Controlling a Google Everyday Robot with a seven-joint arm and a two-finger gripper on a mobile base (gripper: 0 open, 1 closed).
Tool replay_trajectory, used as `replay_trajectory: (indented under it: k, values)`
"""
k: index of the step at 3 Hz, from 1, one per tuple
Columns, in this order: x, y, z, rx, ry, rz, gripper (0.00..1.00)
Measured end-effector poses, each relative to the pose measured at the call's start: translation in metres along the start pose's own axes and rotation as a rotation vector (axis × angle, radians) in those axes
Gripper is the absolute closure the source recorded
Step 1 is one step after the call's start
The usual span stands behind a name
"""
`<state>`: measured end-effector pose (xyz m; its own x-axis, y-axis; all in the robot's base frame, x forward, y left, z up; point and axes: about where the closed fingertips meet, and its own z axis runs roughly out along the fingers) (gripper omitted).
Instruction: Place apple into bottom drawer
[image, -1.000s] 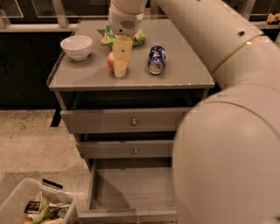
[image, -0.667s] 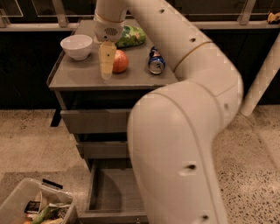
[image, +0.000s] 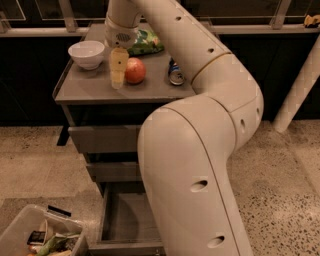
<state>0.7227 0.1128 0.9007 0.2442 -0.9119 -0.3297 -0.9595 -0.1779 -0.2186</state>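
The reddish-orange apple (image: 135, 70) sits on the grey cabinet top (image: 95, 87), right of the white bowl. My gripper (image: 118, 70) hangs down from the arm above the cabinet top, right beside the apple on its left and between it and the bowl. I cannot tell whether it touches the apple. The bottom drawer (image: 125, 222) is pulled open below, with a bare grey floor. My arm hides its right part.
A white bowl (image: 87, 53) stands at the top's left. A green bag (image: 146, 43) lies at the back and a blue soda can (image: 175, 74) at the right. Two shallower drawers (image: 102, 138) are partly out. A clear bin of clutter (image: 37, 235) sits on the floor, lower left.
The gripper has gone from the apple's right side to its left side. The apple still rests on the cabinet top. The arm now fills less of the view.
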Motion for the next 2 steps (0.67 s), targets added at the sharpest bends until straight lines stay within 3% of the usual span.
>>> replay_trajectory:
  k: [1, 2]
  values:
    - [0.019, -0.008, 0.003, 0.012, -0.005, 0.046, 0.00]
    - [0.067, -0.030, 0.008, 0.060, -0.016, 0.138, 0.00]
